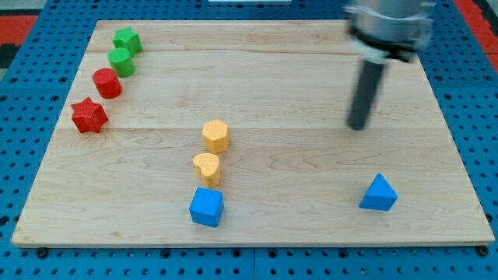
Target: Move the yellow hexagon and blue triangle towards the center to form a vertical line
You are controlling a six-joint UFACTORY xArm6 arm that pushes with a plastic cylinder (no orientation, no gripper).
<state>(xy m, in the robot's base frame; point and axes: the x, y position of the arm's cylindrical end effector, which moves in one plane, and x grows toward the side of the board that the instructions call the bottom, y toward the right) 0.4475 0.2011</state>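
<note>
Wooden bench (311, 85): a pale plank board on a blue pegboard; we take the yellow hexagon block as our landmark for every place below.
Yellow hexagon block (215, 135): near the board's middle, a little toward the view's left and bottom.
Blue triangle block (379, 193): well to the view's right of the hexagon and lower, near the bottom edge.
Our hand: we have none, so there is nothing to spread or press together; the arm ends in a dark rod.
Our tip (358, 126): well right of the hexagon at about its height, above the triangle, touching no block.
Step in hand: we judge it to be the approach to the triangle; neither task block looks pushed into line yet.
Next move: we would get our tip round to the triangle's right side, then push it leftward toward the hexagon's column.
Risk: the triangle could turn off a slanted face.
Count, yellow: two, the hexagon and a yellow heart-shaped block (206, 167) just below it.
Count, blue: two, the triangle and a blue cube (206, 206) below the heart.
Count, red: two, a red cylinder (107, 82) and a red star (89, 115), far left of the hexagon.
Count, green: two, a green star-like block (127, 40) and a green cylinder (120, 61), far left and higher.
</note>
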